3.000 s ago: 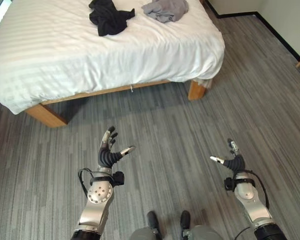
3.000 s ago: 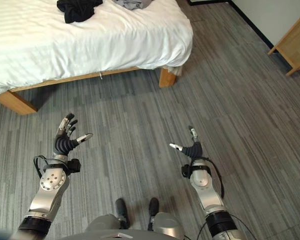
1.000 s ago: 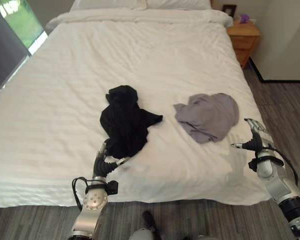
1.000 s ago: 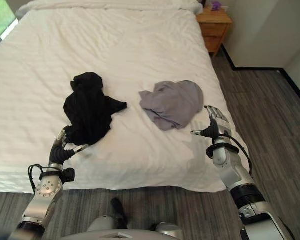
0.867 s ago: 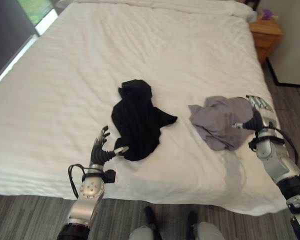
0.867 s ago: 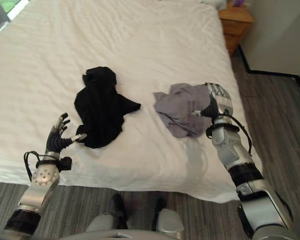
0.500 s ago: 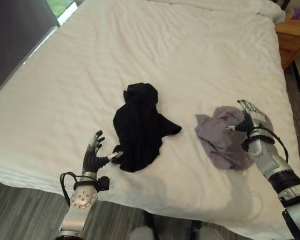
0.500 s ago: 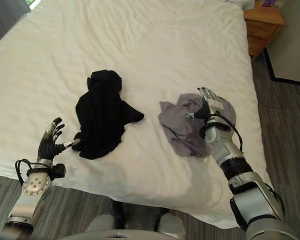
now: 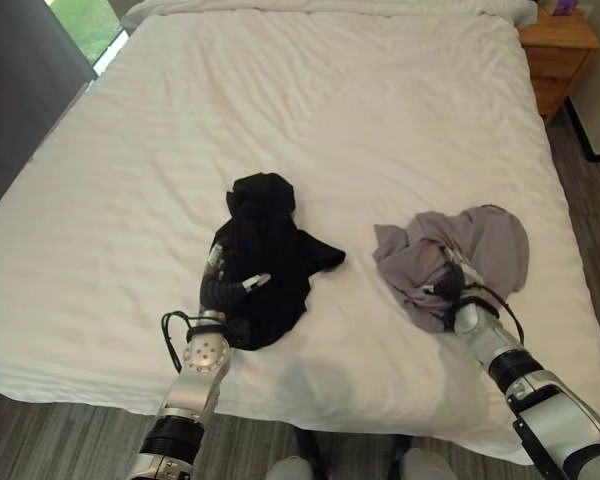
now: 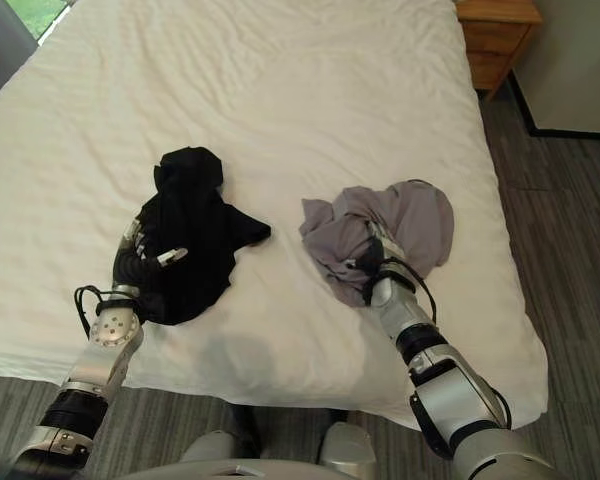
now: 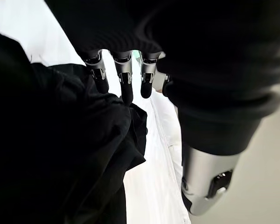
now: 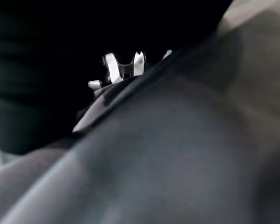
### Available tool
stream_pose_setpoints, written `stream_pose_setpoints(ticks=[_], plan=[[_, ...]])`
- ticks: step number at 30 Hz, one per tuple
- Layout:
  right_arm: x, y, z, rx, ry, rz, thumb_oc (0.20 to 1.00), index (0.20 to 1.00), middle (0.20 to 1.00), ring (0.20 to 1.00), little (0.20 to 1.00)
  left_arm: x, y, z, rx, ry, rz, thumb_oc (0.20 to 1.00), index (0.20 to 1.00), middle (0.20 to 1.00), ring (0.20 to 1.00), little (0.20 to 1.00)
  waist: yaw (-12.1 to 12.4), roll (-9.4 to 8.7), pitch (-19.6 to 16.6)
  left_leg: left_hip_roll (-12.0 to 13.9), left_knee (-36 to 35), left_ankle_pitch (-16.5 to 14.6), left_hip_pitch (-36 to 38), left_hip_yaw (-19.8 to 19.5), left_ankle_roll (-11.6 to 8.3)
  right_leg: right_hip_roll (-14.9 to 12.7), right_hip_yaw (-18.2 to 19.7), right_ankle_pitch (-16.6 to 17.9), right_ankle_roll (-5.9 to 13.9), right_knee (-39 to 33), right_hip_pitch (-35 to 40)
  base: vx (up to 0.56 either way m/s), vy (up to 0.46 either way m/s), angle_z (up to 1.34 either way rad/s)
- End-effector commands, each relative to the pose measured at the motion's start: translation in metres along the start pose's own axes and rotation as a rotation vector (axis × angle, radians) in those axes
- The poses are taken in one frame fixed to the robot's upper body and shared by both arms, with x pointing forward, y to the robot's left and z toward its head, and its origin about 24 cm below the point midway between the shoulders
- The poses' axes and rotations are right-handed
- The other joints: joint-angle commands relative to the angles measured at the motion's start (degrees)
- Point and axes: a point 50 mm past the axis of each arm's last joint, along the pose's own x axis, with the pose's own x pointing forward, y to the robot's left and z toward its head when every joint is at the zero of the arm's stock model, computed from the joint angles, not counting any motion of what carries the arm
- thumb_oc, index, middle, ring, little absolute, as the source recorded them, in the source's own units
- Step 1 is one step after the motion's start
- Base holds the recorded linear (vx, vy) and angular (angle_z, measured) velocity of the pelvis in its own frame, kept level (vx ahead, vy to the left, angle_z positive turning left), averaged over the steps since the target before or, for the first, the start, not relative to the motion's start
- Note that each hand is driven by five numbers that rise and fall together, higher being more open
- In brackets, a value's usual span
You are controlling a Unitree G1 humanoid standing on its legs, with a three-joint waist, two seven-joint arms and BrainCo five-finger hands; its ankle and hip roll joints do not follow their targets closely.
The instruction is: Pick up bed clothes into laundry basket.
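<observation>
A crumpled black garment point(image 9: 270, 250) lies on the white bed point(image 9: 330, 100), left of centre and near the front edge. My left hand point(image 9: 223, 289) rests on its near side, open, with straight fingers point(image 11: 123, 84) laid on the black cloth point(image 11: 51, 154) and the thumb point(image 11: 205, 186) held apart. A bunched grey garment point(image 9: 480, 245) lies to the right. My right hand point(image 9: 450, 283) is pushed into its near folds, and grey cloth point(image 12: 177, 154) covers its fingertips.
A wooden nightstand point(image 9: 565, 45) stands at the bed's far right corner. Grey plank floor point(image 10: 570, 250) runs along the right side. A dark curtain and window point(image 9: 25, 70) are at the left. The bed's front edge point(image 9: 330, 415) is just ahead of me.
The left hand has moved right onto the black garment. The right hand has dropped lower into the grey garment's near edge. The camera has shifted.
</observation>
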Motion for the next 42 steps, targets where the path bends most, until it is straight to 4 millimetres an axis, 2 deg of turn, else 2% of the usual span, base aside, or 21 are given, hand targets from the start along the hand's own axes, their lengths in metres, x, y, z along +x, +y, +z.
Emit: stream_pose_setpoints(ticks=[1,5,7,8,10,11,12,17,20,21,23,27,28,31,34,35,36,37,39,41,42], plan=[[-0.018,0.05,-0.011,-0.01,0.092,0.231,0.2,0.2,0.2,0.2,0.2,0.015,-0.006,0.019,0.032,-0.094,-0.032,1.0,1.0,1.0,1.0,1.0,0.9,-0.39,0.1,5.9,0.6,3.2,1.6,1.6,-7.29,-3.4,-0.3,-3.9,3.23,0.9,1.3,0.04,-0.02,0.03],[-0.031,0.062,-0.029,0.02,0.148,0.274,0.2,0.2,0.2,0.2,0.2,0.015,0.007,0.019,0.198,-0.113,-0.031,1.0,1.0,1.0,1.0,1.0,0.6,-0.23,-0.3,6.0,0.6,3.0,2.3,1.6,-7.33,-3.2,-0.4,-4.2,3.28,0.9,2.2,0.02,-0.008,0.01],[-0.038,0.064,-0.043,0.033,0.185,0.281,0.2,0.2,0.2,0.2,0.2,0.015,0.019,0.025,0.271,-0.146,-0.015,1.0,1.0,1.0,1.0,1.0,0.3,-0.17,-0.4,6.0,0.6,2.8,2.6,1.8,-7.41,-3.1,-0.4,-4.2,3.36,0.9,2.3,0.0,0.0,0.0],[-0.042,0.062,-0.053,0.044,0.206,0.268,0.2,0.2,0.2,0.2,0.2,0.02,0.031,0.039,0.286,-0.194,0.018,1.0,1.0,1.0,1.0,1.0,0.1,-0.02,-0.5,6.2,0.6,2.7,2.8,1.9,-7.51,-3.1,-0.4,-4.3,3.39,0.9,2.4,0.0,0.0,0.0],[-0.052,0.065,-0.069,0.055,0.24,0.29,0.2,0.2,0.2,0.2,0.2,0.025,0.052,0.055,0.462,-0.256,0.043,1.0,1.0,1.0,1.0,1.0,-0.6,-0.06,-0.4,6.3,0.6,2.5,3.2,2.3,-7.7,-3.0,-0.4,-4.3,3.53,0.9,2.5,0.02,0.007,0.01],[-0.063,0.072,-0.077,0.049,0.24,0.321,0.2,0.2,0.2,0.2,0.2,0.036,0.063,0.059,0.623,-0.258,0.074,1.0,1.0,1.0,1.0,1.0,-1.8,-0.2,-0.4,6.5,0.6,2.5,3.7,3.2,-7.92,-3.0,-0.4,-4.2,3.74,0.9,2.5,0.04,0.01,0.0],[-0.063,0.072,-0.077,0.05,0.241,0.321,0.2,0.2,0.2,0.2,0.2,0.036,0.062,0.059,0.624,-0.26,0.073,1.0,1.0,1.0,1.0,1.0,-1.6,-0.23,-0.4,6.5,0.6,2.5,3.8,3.2,-7.93,-3.0,-0.3,-4.2,3.75,0.9,2.5,0.03,0.018,-0.01],[-0.095,0.094,-0.094,-0.004,0.242,0.404,0.2,0.2,0.2,0.2,0.2,0.064,0.098,0.047,1.006,-0.098,0.177,1.0,1.0,1.0,1.0,1.0,-5.3,-0.36,-0.3,6.3,0.6,1.3,5.0,5.1,-8.78,-2.8,1.5,-4.5,4.93,0.9,1.8,0.06,0.04,-0.18],[-0.113,0.103,-0.108,-0.018,0.288,0.431,0.2,0.2,0.2,0.2,0.2,0.077,0.099,0.048,1.132,-0.053,0.179,1.0,1.0,1.0,1.0,1.0,-6.4,-0.48,0.3,6.4,0.6,1.5,4.1,5.7,-8.88,-2.7,2.2,-4.0,5.21,0.9,0.1,-0.04,0.023,-0.32],[-0.121,0.105,-0.117,-0.023,0.317,0.434,0.2,0.2,0.2,0.2,0.2,0.081,0.085,0.063,1.127,-0.116,0.151,1.0,1.0,1.0,1.0,1.0,-6.4,-0.45,0.6,6.5,0.6,1.6,3.6,5.6,-8.89,-2.7,2.3,-4.0,5.32,0.9,-0.4,-0.05,0.004,-0.16],[-0.129,0.107,-0.124,0.007,0.371,0.439,0.2,0.2,0.2,0.2,0.2,0.075,0.076,0.079,1.123,-0.21,0.145,1.0,1.0,1.0,1.0,1.0,-5.9,-0.57,1.4,6.8,0.6,3.1,2.1,6.0,-8.45,-2.6,1.6,-3.0,4.82,0.9,-1.7,-0.08,-0.031,-0.07],[-0.134,0.11,-0.128,0.042,0.421,0.462,0.2,0.2,0.2,0.2,0.2,0.064,0.067,0.071,1.046,-0.217,0.138,1.0,1.0,1.0,1.0,1.0,-6.1,-1.27,2.5,7.1,0.6,2.5,0.8,4.8,-9.34,-2.8,2.2,-3.6,5.19,0.9,-2.9,-0.06,-0.033,-0.04],[-0.13,0.111,-0.124,0.069,0.424,0.459,0.2,0.2,0.2,0.2,0.2,0.058,0.063,0.05,0.997,-0.15,0.116,1.0,1.0,1.0,1.0,1.0,-6.1,-1.49,3.5,7.4,0.6,4.2,-0.9,5.7,-8.81,-2.7,2.0,-2.0,4.61,0.9,-4.7,-0.11,-0.044,0.0],[-0.12,0.107,-0.12,0.052,0.424,0.443,0.2,0.2,0.2,0.2,0.2,0.033,0.063,-0.026,1.012,0.136,0.006,1.0,1.0,1.0,1.0,1.0,-6.0,-1.1,3.7,7.2,0.6,3.4,-1.7,5.2,-9.45,-2.8,3.0,-2.4,5.14,0.9,-5.9,-0.05,0.025,-0.05],[-0.111,0.104,-0.114,0.077,0.414,0.42,0.2,0.2,0.2,0.2,0.2,0.002,0.058,-0.071,1.07,0.293,-0.131,1.0,1.0,1.0,1.0,1.0,-5.4,-0.46,3.6,7.4,0.6,3.3,-1.8,5.9,-9.35,-2.8,3.4,-2.4,5.08,0.9,-6.5,0.0,0.032,-0.2],[-0.109,0.102,-0.114,0.075,0.402,0.414,0.2,0.2,0.2,0.2,0.2,0.022,0.04,-0.043,1.062,0.176,-0.154,1.0,1.0,1.0,1.0,1.0,-5.8,-0.12,3.5,7.4,0.6,3.2,-1.7,5.9,-9.34,-2.9,3.5,-2.5,5.09,0.9,-6.4,0.02,0.036,-0.11],[-0.108,0.099,-0.113,0.092,0.404,0.41,0.2,0.2,0.2,0.2,0.2,0.035,0.038,-0.009,1.056,0.048,-0.152,1.0,1.0,1.0,1.0,1.0,-5.6,0.35,3.5,7.5,0.6,3.2,-1.5,5.8,-9.43,-3.0,3.5,-2.6,5.09,0.9,-6.3,0.03,0.034,0.04],[-0.108,0.099,-0.113,0.106,0.407,0.413,0.2,0.2,0.2,0.2,0.2,0.036,0.05,0.006,1.115,0.018,-0.129,1.0,1.0,1.0,1.0,1.0,-5.6,0.34,3.5,7.5,0.6,3.1,-1.2,5.8,-9.48,-3.0,3.6,-2.7,5.07,0.9,-6.0,0.05,0.025,-0.08],[-0.112,0.101,-0.117,0.108,0.427,0.442,0.2,0.2,0.2,0.2,0.2,0.035,0.062,0.008,1.177,0.039,-0.11,1.0,1.0,1.0,1.0,1.0,-5.8,0.32,3.0,7.4,0.6,2.8,-0.8,5.7,-9.53,-3.1,3.6,-2.9,5.01,0.9,-5.7,0.04,0.015,-0.1],[-0.115,0.103,-0.121,0.093,0.441,0.472,0.2,0.2,0.2,0.2,0.2,0.034,0.071,-0.002,1.24,0.097,-0.117,1.0,1.0,1.0,1.0,1.0,-5.9,0.14,2.6,7.4,0.6,2.6,-0.4,5.9,-9.53,-3.0,3.7,-2.8,4.91,0.9,-5.5,0.01,0.003,-0.02],[-0.117,0.104,-0.123,0.083,0.447,0.482,0.2,0.2,0.2,0.2,0.2,0.034,0.074,-0.006,1.255,0.123,-0.12,0.542,0.542,0.542,0.542,0.542,-5.9,0.1,2.5,7.5,0.6,2.5,-0.3,6.0,-9.54,-3.0,3.7,-2.7,4.86,0.9,-5.4,0.0,0.0,0.0]])
